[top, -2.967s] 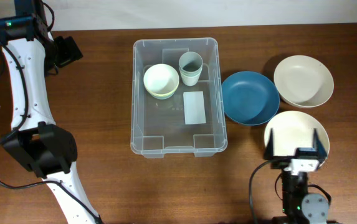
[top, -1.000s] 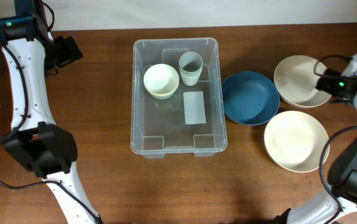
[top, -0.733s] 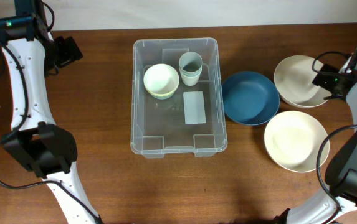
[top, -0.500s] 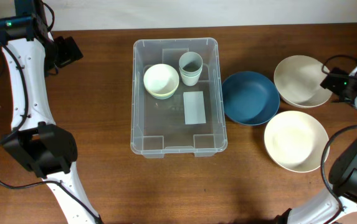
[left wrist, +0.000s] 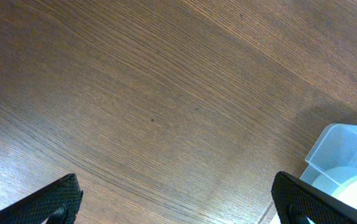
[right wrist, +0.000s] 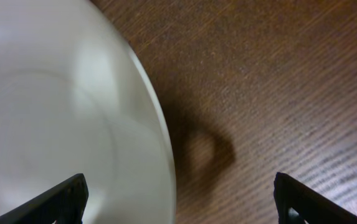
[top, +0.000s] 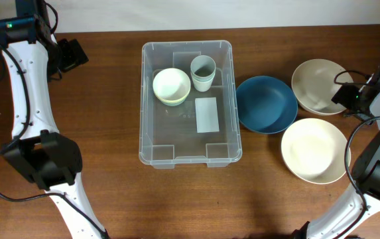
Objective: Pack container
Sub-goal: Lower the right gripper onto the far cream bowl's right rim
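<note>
The clear plastic container (top: 155, 126) stands mid-table with a white label (top: 206, 115) on its base. It holds a cream bowl (top: 171, 85) and a stack of pale cups (top: 202, 72); its corner also shows in the left wrist view (left wrist: 340, 146). A blue bowl (top: 265, 103) and two cream bowls (top: 319, 85) (top: 314, 150) lie to its right. My right gripper (top: 346, 97) is open over the right rim of the far cream bowl (right wrist: 53, 118). My left gripper (top: 70, 54) is open and empty at the far left above bare table.
The wooden table (top: 97, 192) runs to a pale wall at the back. The left arm stretches along the table's left side and the right arm along the right edge.
My right arm has swung from the near right bowl up to the far cream bowl's right rim, and in the last half second it shifted slightly left and down. The left arm stays still.
</note>
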Motion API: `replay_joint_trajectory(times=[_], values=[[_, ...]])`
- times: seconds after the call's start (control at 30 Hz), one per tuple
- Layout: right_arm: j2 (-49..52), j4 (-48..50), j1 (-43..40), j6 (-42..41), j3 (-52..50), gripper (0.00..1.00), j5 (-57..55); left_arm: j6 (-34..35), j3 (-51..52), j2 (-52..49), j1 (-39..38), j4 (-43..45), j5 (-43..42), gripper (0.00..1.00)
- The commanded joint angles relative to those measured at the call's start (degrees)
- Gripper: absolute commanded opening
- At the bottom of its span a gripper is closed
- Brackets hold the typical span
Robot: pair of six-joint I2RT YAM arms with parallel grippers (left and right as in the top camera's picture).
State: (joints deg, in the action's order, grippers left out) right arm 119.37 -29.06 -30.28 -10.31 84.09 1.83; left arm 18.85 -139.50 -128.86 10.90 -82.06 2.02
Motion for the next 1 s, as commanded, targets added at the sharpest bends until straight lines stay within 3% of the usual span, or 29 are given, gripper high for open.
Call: replay_joint_trajectory(times=[0.0, 0.3, 0.4, 0.6, 0.83, 0.97], values=[[1.9, 1.0, 0.6, 0.0, 0.8, 0.90, 0.7, -0.5, -0.9, 0.0, 0.1, 0.0, 0.8, 0.99], [2.8, 1.5, 0.6, -0.1, 0.8, 0.79, 0.8, -0.5, -0.9, 0.0, 0.1, -0.1, 0.8, 0.99], [2.8, 1.5, 0.6, 0.0, 0.8, 0.64, 0.8, -0.5, -0.9, 0.0, 0.1, 0.0, 0.8, 0.99], [2.8, 1.5, 0.6, -0.1, 0.8, 0.48, 0.7, -0.5, -0.9, 0.0, 0.1, -0.1, 0.8, 0.99], [2.8, 1.5, 0.6, 0.0, 0.8, 0.46, 0.3, -0.5, -0.9, 0.0, 0.1, 0.0, 0.8, 1.00], [2.8, 1.4, 0.6, 0.0, 0.8, 0.52, 0.1, -0.5, -0.9, 0.0, 0.1, 0.0, 0.8, 0.99]])
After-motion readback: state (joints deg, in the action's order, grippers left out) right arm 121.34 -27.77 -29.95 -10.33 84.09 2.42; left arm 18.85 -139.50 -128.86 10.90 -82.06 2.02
